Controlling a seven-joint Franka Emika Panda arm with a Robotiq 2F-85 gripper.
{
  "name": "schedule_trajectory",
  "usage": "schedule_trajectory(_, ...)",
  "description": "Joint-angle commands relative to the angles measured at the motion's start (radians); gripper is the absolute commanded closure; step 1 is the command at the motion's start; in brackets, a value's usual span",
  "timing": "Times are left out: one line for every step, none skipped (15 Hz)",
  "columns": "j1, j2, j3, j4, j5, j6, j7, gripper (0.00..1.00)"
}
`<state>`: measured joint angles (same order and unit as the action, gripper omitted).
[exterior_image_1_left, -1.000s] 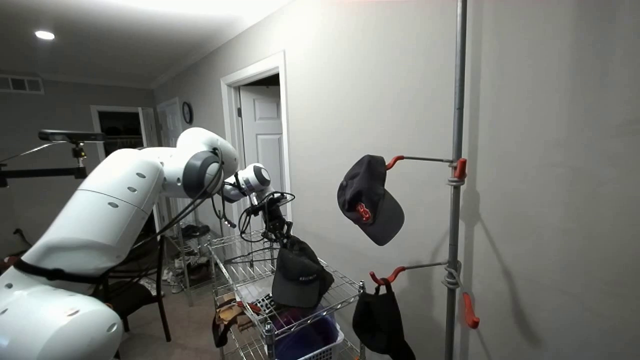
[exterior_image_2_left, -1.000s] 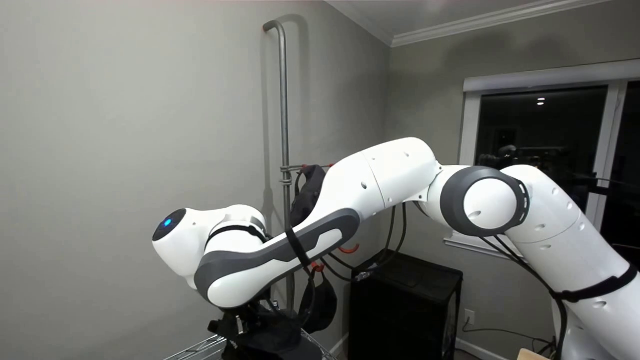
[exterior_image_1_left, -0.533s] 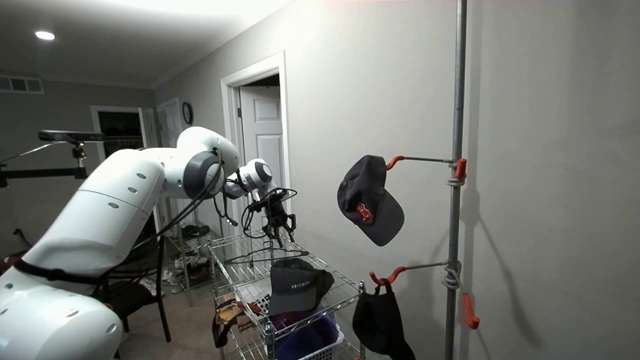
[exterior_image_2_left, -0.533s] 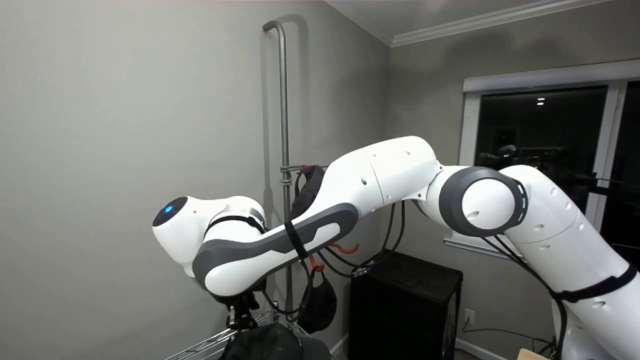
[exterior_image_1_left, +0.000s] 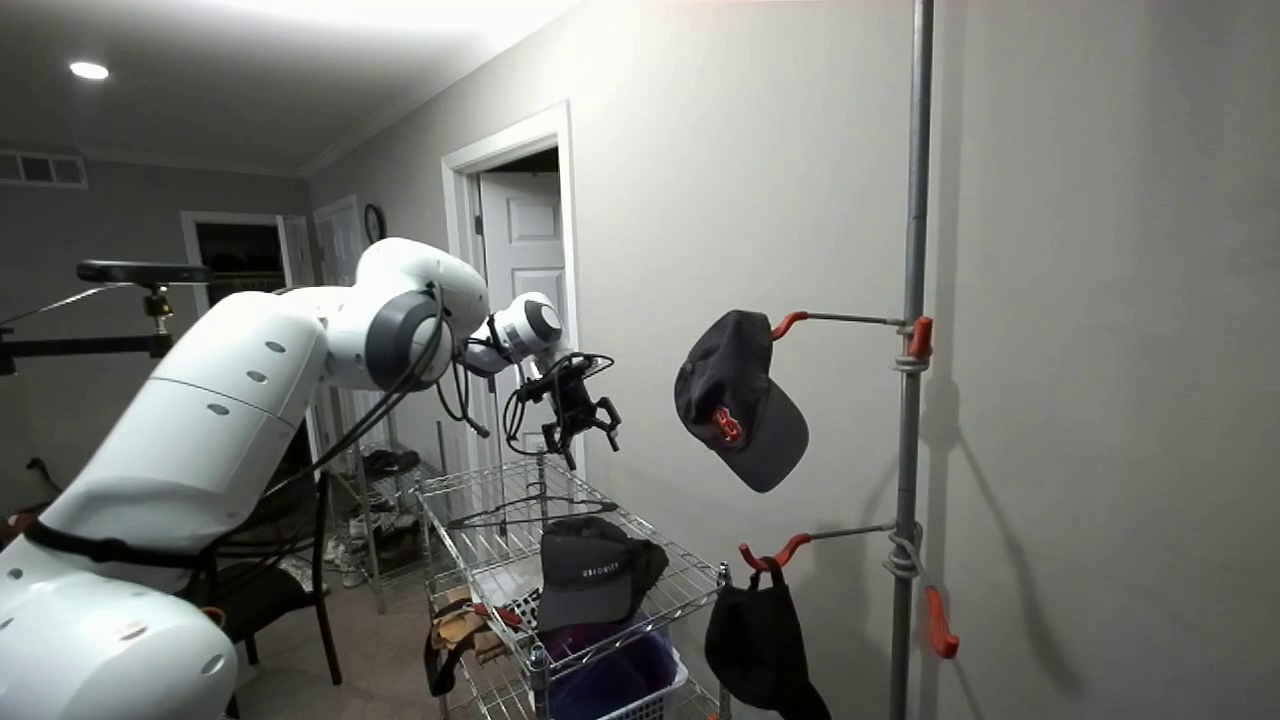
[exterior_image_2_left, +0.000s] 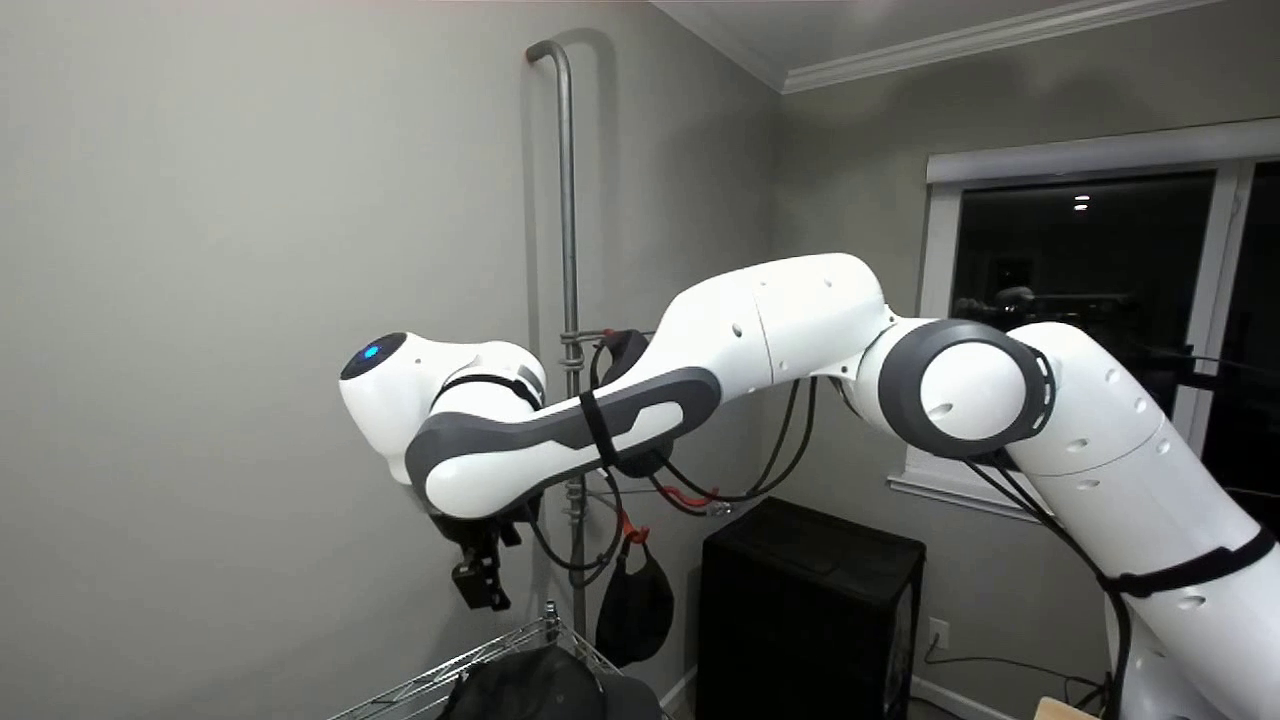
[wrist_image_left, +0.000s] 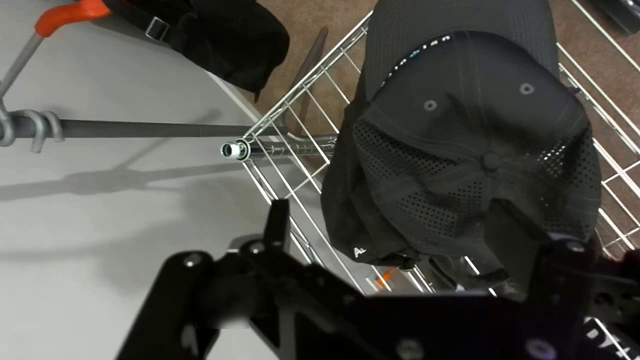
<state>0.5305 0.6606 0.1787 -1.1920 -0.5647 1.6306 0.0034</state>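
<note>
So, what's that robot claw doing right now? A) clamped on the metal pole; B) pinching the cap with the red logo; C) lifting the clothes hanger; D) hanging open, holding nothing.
D: the gripper hangs above the wire shelf with its fingers spread and nothing between them; the dark lettered cap lies on that shelf.

The perforated cap (wrist_image_left: 472, 135) looks matt cloth, the wire rack (exterior_image_1_left: 690, 580) smooth, glossy metal.
</note>
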Motion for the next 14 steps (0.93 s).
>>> schedule_trajectory(-0.029, -0.121, -0.019, -0.071, -0.018, 0.056, 0.041, 0.0)
schedule_trajectory(-0.036, -0.153, -0.027, -0.092, -0.014, 0.088, 0.063, 0.0)
schedule_trajectory(-0.039, -0.184, -0.036, -0.113, -0.02, 0.118, 0.085, 0.0)
schedule_trajectory(-0.045, -0.211, -0.045, -0.132, -0.023, 0.149, 0.116, 0.0)
schedule_trajectory(-0.048, -0.238, -0.059, -0.152, -0.032, 0.178, 0.152, 0.0)
schedule_trajectory(-0.052, -0.262, -0.071, -0.17, -0.032, 0.197, 0.185, 0.0)
schedule_trajectory(-0.056, -0.282, -0.083, -0.188, -0.028, 0.212, 0.224, 0.0)
schedule_trajectory(-0.056, -0.297, -0.095, -0.201, -0.025, 0.215, 0.268, 0.0)
schedule_trajectory(-0.059, -0.309, -0.109, -0.215, -0.018, 0.223, 0.325, 0.0)
schedule_trajectory(-0.058, -0.319, -0.123, -0.223, -0.017, 0.221, 0.374, 0.0)
schedule_trajectory(-0.059, -0.324, -0.137, -0.231, -0.019, 0.221, 0.425, 0.0)
schedule_trajectory(-0.058, -0.328, -0.149, -0.237, -0.019, 0.219, 0.475, 0.0)
schedule_trajectory(-0.057, -0.325, -0.16, -0.236, -0.017, 0.212, 0.525, 0.0)
schedule_trajectory(-0.057, -0.32, -0.171, -0.232, -0.013, 0.207, 0.575, 0.0)
